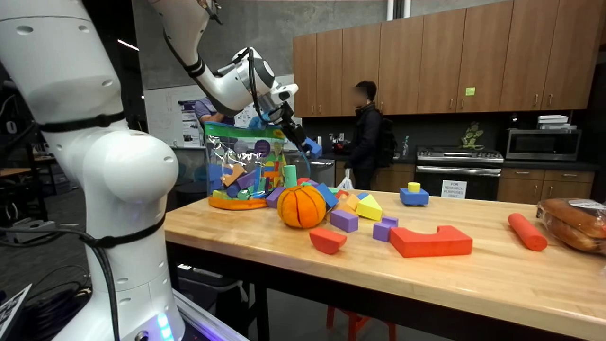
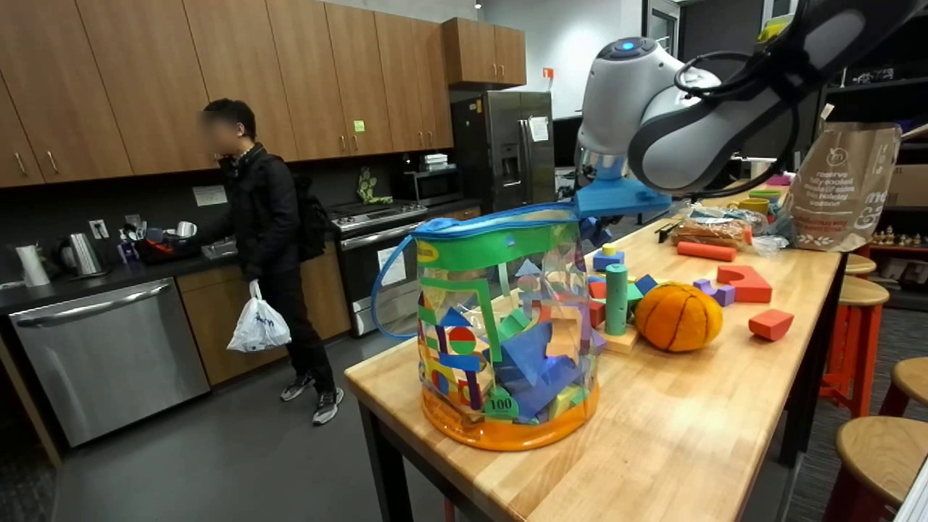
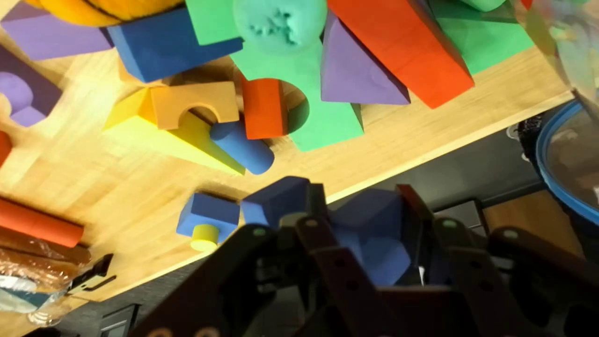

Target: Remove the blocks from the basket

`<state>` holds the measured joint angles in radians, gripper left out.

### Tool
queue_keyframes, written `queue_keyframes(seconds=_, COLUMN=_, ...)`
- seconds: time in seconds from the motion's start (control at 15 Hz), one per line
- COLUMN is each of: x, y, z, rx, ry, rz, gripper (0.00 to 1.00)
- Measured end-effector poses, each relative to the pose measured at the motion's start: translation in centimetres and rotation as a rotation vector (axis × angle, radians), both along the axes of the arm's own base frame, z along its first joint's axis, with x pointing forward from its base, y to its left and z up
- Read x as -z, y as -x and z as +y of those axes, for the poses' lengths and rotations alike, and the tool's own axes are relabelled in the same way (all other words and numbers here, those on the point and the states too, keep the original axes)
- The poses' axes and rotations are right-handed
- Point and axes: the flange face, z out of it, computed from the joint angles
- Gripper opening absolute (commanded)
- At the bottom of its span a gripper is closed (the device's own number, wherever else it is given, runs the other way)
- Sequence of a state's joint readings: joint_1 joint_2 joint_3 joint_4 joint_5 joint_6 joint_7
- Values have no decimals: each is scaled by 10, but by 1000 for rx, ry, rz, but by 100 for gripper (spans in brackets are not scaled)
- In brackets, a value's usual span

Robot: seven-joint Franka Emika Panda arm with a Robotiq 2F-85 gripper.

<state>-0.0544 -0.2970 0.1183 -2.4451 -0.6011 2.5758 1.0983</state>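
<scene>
My gripper (image 3: 361, 199) is shut on a blue block (image 3: 374, 220) and holds it in the air beside the basket. In the wrist view, blue also shows outside the finger at left. The held block shows in an exterior view (image 1: 313, 148) and is partly hidden in an exterior view (image 2: 596, 230). The basket (image 2: 471, 250) stands upright at the table end, with several blocks visible through its clear sides. Several blocks lie outside it, including a yellow triangular block (image 1: 369, 207), a red arch block (image 1: 431, 242), a purple block (image 1: 344, 220) and a green cylinder (image 2: 616, 299).
A round orange ball (image 1: 301, 206) sits among the loose blocks. A red sausage-shaped piece (image 1: 527, 232) and wrapped bread (image 1: 573, 222) lie farther along the table (image 1: 521, 284). A paper bag (image 2: 841, 185) stands beyond. A person (image 2: 264, 217) stands by the counter.
</scene>
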Motion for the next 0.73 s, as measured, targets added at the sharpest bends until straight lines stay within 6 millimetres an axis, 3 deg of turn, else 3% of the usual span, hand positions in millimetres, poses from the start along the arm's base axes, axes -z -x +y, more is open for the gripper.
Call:
queue_keyframes(seconds=0.07, x=9, y=2, z=-3, rx=0, ry=-25, rz=-16, gripper=15)
queue_keyframes(seconds=0.13, x=17, y=4, z=-6, rx=-2, ry=-45, rz=-28, gripper=30)
queue_keyframes(seconds=0.2, x=25, y=7, z=-9, rx=-3, ry=-64, rz=-39, gripper=65)
queue_keyframes(seconds=0.27, x=32, y=9, z=-12, rx=-4, ry=-79, rz=-48, gripper=40)
queue_keyframes(seconds=0.53, x=44, y=14, z=-18, rx=-2, ry=-106, rz=-59, gripper=64)
queue_keyframes(seconds=0.73, x=44, y=14, z=-17, rx=-3, ry=-108, rz=-62, gripper=65)
